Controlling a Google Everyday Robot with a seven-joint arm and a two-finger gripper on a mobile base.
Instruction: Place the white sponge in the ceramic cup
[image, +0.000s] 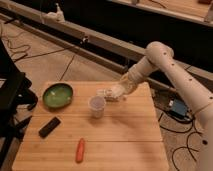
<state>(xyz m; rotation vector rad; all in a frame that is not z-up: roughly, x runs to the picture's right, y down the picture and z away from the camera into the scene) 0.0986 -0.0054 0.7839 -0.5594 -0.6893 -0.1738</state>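
A wooden table (125, 135) stood on a dark floor strewn with cables, with the ceramic cup (96, 106) upright near its middle. The white robot arm (165, 62) reached down from behind and right of the cup. A green bowl (57, 95) sat well left of the cup, a flat black block (49, 127) lay to its front left, and a carrot (80, 150) lay in front. A white bottle (103, 93) lay just behind the cup. The gripper (119, 90) hovered just behind and right of the cup, beside that bottle; we could not tell whether it was open or closed. A pale patch at its tip looked to us like the white sponge (115, 93), outside the cup.
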